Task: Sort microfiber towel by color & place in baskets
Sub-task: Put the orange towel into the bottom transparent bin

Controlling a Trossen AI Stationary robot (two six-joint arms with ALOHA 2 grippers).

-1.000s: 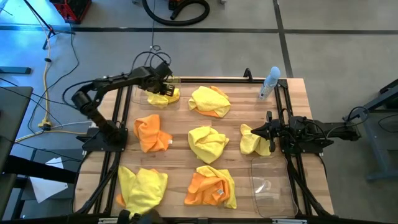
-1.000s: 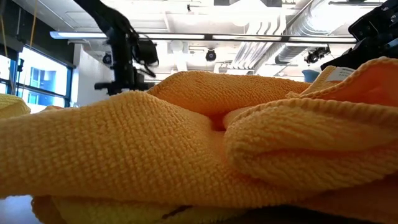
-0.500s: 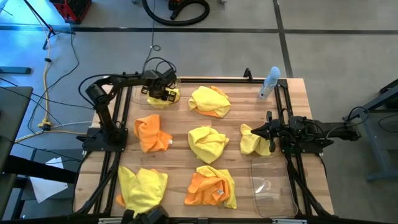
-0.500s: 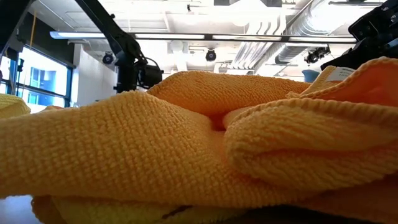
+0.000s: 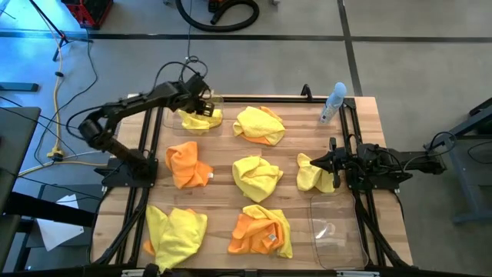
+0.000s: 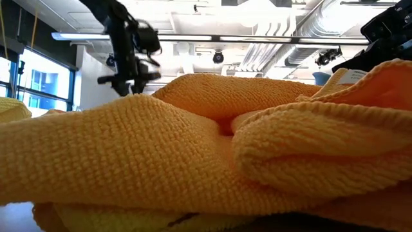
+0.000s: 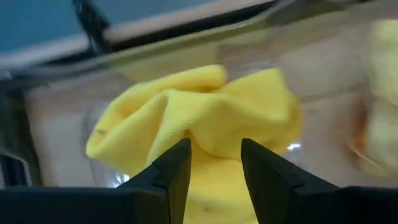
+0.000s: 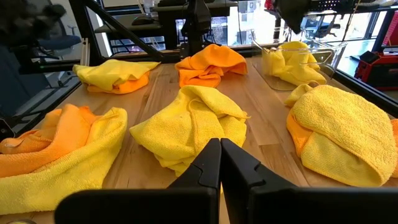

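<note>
A: Upper left of the high view: left gripper (image 5: pixel 201 108) released, jaws apart over the yellow towel (image 5: pixel 201 119) lying in the clear basket (image 5: pixel 173 123).

B: Mid-right, right gripper (image 5: pixel 332 163) clenched empty beside another yellow cloth (image 5: pixel 314 175). It looks soft and light; pinch a raised fold.

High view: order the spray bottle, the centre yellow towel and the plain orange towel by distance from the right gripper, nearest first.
From the right gripper:
1. Spray bottle, far edge.
2. Centre yellow towel, mid-table; close to the bottle's distance.
3. Orange towel, left side.
</note>
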